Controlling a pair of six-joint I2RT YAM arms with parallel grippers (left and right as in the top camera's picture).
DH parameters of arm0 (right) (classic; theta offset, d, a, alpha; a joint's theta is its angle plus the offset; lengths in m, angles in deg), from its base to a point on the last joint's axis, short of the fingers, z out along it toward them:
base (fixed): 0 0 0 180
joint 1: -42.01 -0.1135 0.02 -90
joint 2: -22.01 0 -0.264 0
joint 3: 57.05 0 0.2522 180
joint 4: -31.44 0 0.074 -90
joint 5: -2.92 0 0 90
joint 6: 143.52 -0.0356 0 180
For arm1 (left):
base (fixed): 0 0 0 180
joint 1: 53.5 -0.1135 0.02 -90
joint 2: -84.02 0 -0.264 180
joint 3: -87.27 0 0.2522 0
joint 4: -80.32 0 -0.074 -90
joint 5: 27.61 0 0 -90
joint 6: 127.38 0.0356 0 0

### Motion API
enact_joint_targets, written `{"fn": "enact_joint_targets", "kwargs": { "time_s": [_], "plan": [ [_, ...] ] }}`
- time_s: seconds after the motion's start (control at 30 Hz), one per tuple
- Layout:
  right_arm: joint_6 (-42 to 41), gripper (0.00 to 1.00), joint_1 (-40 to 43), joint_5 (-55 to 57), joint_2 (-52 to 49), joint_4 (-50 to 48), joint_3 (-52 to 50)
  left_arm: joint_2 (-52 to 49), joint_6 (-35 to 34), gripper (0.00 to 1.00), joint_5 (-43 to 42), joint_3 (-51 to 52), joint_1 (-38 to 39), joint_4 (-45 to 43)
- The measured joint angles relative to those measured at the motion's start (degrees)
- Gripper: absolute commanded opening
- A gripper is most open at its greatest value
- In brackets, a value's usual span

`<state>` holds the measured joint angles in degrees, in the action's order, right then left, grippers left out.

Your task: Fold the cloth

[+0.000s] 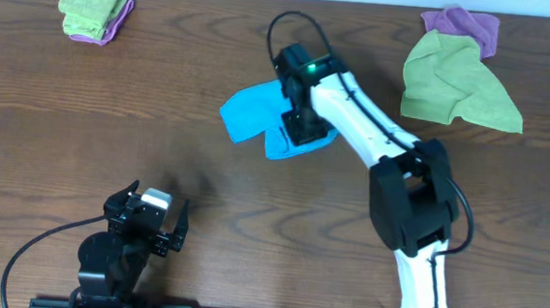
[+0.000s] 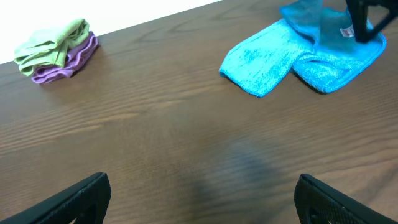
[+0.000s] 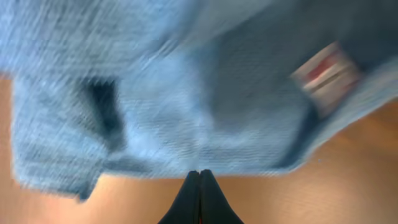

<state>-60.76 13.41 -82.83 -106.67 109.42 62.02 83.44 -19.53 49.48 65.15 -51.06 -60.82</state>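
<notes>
The bright blue cloth [image 1: 254, 114] lies crumpled and partly doubled over near the middle of the wooden table. It shows at the top right of the left wrist view [image 2: 267, 62] and fills the right wrist view [image 3: 186, 93], with its white tag [image 3: 326, 71] at the right. My right gripper [image 1: 306, 127] sits over the cloth's right part. Its fingers [image 3: 199, 173] are pressed together at the cloth's near edge, holding nothing. My left gripper [image 1: 148, 228] is open and empty near the table's front edge, far from the cloth; its fingers frame bare wood [image 2: 202, 199].
A folded lime-green and purple pile [image 1: 93, 7] lies at the back left and also shows in the left wrist view [image 2: 56, 50]. A loose lime-green cloth [image 1: 459, 84] with a purple cloth [image 1: 463, 26] behind it lies at the back right. A black cable [image 1: 284, 24] loops behind the right wrist.
</notes>
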Motion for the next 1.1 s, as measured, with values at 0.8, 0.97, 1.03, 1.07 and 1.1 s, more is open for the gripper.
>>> {"fn": "enact_joint_targets", "kwargs": {
  "time_s": [0.8, 0.97, 1.03, 1.07, 1.1],
  "plan": [
    [0.07, 0.01, 6.23, -0.15, -3.89, -14.34, -0.02, 0.00, 0.00, 0.95, 0.00, 0.00, -0.02, -0.02],
    [0.04, 0.01, 6.84, 1.31, -4.87, -14.23, -0.02, 0.00, 0.00, 0.95, 0.00, 0.00, -0.02, -0.02],
    [0.04, 0.01, 7.39, 2.38, -4.87, -13.51, -0.02, 0.00, 0.00, 0.95, 0.00, 0.00, -0.02, -0.02],
    [0.04, 0.01, 7.78, 2.82, -4.87, -13.09, -0.02, 0.00, 0.00, 0.95, 0.00, 0.00, -0.02, -0.02],
    [0.04, 0.01, 8.13, 3.02, -4.90, -12.70, -0.02, 0.00, 0.00, 0.95, 0.00, 0.00, 0.00, -0.02]
  ]
}}
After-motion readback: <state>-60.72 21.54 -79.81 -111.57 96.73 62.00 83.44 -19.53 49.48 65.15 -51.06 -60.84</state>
